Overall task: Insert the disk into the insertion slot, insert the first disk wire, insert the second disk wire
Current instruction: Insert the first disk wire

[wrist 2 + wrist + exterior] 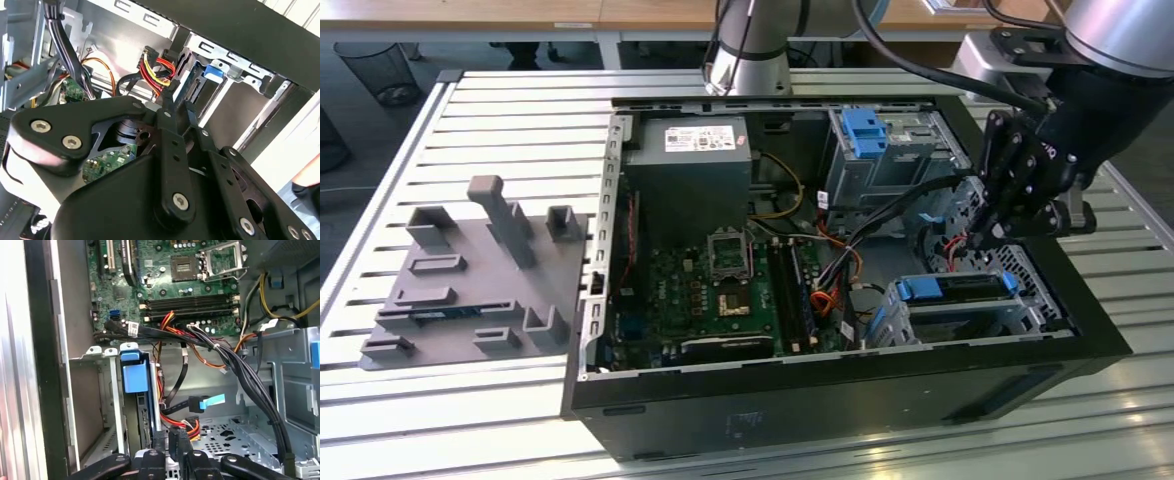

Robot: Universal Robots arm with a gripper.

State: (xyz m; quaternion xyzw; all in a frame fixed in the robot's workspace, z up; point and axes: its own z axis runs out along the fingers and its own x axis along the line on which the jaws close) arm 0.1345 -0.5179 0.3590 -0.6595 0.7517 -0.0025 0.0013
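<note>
**Location.** In the exterior view the disk [961, 287] sits inside the slot [987, 318], at four o'clock in the open case [854, 385]. Its blue carrier shows at the slot mouth. The gripper [975, 237] hangs close by, at twelve o'clock from the disk in that view, down among the cables.

**Jaws.** Part open.

**Wires.** In the first wrist view a red-yellow wire [186, 428] ends in a black plug right at the gripper, just beside the disk. A black wire [199, 403] with a blue tab lies near, apart from the gripper. Neither can be confirmed as seated.

**Handling, by judgement.**
- **Disk:** rigid, dense and shock-sensitive. Any hold belongs on the carrier sides, never on the label face or circuit board.
- **Wires:** light and limp, yet springy enough to pull a plug askew.
- **Plugs:** stiff, small and likely slippery. The grip belongs on the plug body, square across its flat sides, not on the cable. The contacts look fragile under skewed force.
</note>
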